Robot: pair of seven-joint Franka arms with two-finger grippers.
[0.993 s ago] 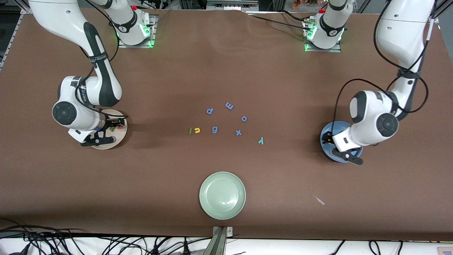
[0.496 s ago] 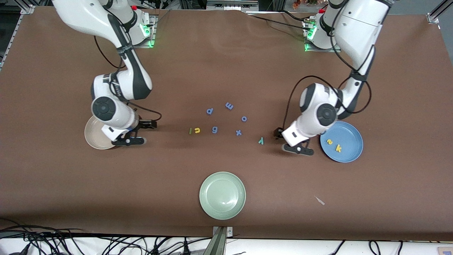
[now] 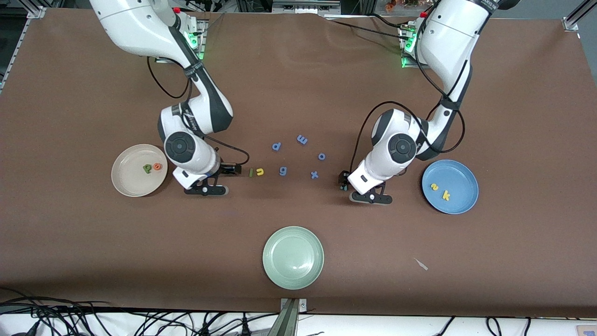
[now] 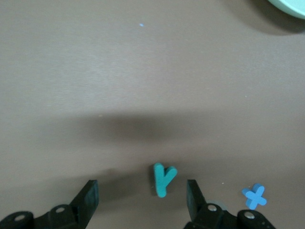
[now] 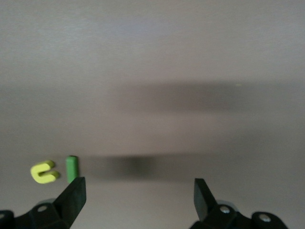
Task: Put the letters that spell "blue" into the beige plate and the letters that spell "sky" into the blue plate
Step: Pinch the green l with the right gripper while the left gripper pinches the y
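The beige plate [image 3: 128, 182] holds the dark green b [image 3: 148, 168] and the orange e [image 3: 157, 166]. The blue plate [image 3: 461, 179] holds the yellow s [image 3: 434, 187] and k [image 3: 446, 195]. My right gripper [image 3: 232, 170] is low and open beside the green l [image 3: 251, 172] and the yellow u [image 3: 260, 172]. In the right wrist view the l [image 5: 72, 168] and u [image 5: 44, 172] lie just outside the open right gripper [image 5: 139, 193]. My left gripper [image 3: 343, 180] is open over the teal y [image 4: 163, 179], which lies between the fingers of that gripper [image 4: 141, 198], untouched.
Several periwinkle letters lie mid-table: d [image 3: 276, 146], m [image 3: 302, 139], o [image 3: 322, 156], g [image 3: 282, 171] and x [image 3: 315, 175]. A pale green plate [image 3: 293, 257] sits nearer the front camera. A small pale scrap [image 3: 421, 264] lies toward the left arm's end.
Both arms swung from their plates toward the table's middle. The right gripper left the beige plate and moved toward the l. The left gripper left the blue plate and came over the y.
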